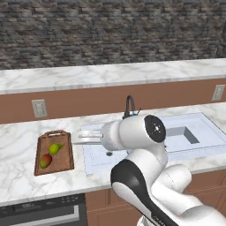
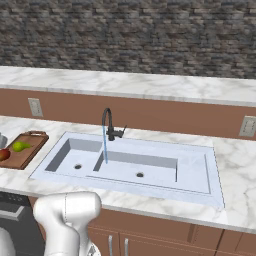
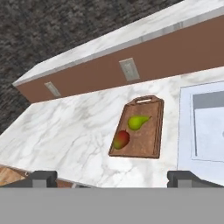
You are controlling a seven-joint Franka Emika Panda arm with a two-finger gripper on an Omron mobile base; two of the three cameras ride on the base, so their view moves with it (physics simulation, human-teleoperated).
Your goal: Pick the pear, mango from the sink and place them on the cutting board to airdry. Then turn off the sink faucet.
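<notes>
Both fruits lie on the board; only the tap remains.

Left base view: pear and mango rest on the cutting board, left of the sink. Right base view: sink faucet runs water (lever needs pushing). Hand view: gripper empty, jaws wide.

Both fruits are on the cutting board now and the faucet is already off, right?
Not quite. The pear and mango do lie on the cutting board, but the right base view shows water running from the faucet into the sink.
</notes>
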